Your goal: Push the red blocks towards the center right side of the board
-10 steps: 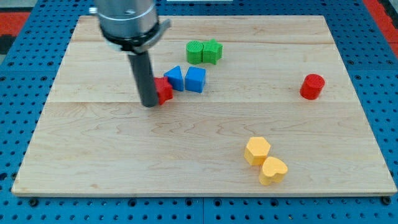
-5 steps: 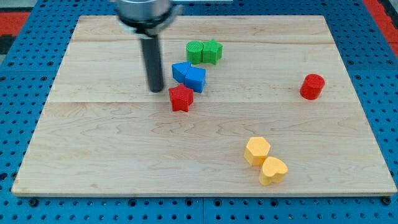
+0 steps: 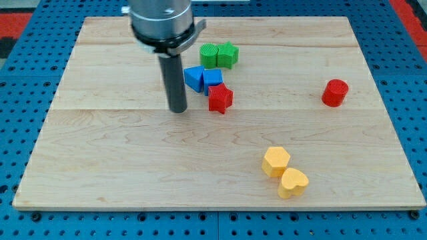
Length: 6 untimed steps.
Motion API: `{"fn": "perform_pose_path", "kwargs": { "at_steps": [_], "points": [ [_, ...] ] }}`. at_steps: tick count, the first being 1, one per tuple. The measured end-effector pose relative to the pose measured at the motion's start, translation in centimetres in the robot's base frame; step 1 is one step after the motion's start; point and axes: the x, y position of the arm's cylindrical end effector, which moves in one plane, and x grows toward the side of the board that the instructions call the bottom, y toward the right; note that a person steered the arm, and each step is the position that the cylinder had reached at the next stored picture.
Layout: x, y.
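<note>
A red star block lies about at the board's middle, touching the lower right of two blue blocks. A red cylinder stands near the board's right edge at mid height. My tip rests on the board to the left of the red star, a short gap apart from it, and just below left of the blue blocks.
Two green blocks sit together above the blue ones. A yellow hexagon and a yellow heart lie together at the lower right. The wooden board sits on a blue pegboard.
The red star has slid right, from left of the blue blocks to their lower right. The blue blocks were nudged closer together. My tip moved right and slightly down.
</note>
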Motion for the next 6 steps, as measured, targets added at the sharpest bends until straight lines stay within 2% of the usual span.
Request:
{"fn": "perform_pose_path", "kwargs": {
  "at_steps": [1, 2, 3, 4, 5, 6],
  "points": [
    [-0.1, 8.7],
    [-1.1, 11.8],
    [-1.2, 6.6],
    [-3.6, 11.0],
    [-3.4, 18.0],
    [-3.2, 17.0]
  ]
}}
